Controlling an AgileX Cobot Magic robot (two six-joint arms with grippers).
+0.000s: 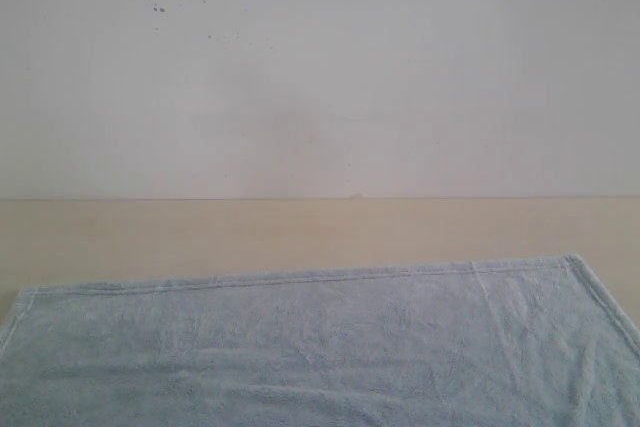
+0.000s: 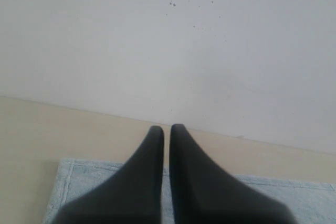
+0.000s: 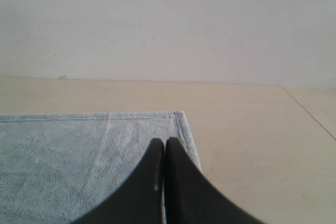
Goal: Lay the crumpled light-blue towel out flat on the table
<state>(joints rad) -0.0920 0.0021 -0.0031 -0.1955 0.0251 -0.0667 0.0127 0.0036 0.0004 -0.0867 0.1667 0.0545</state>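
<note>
Since the towel (image 1: 300, 347) lies flat on the near part of the table (image 1: 300, 232), with my left gripper (image 2: 166, 129) and right gripper (image 3: 165, 142) pinched closed on nothing, I'd only check its hidden near edge for wrinkles, without dragging it.

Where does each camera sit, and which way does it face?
Exterior: near side of table, facing the wall across the towel; no robot part shows.
Left wrist: behind the shut left gripper, well short of one far towel corner, facing the wall.
Right wrist: behind the shut right gripper, well short of the other far corner.
Shared: towel, table, wall.
</note>
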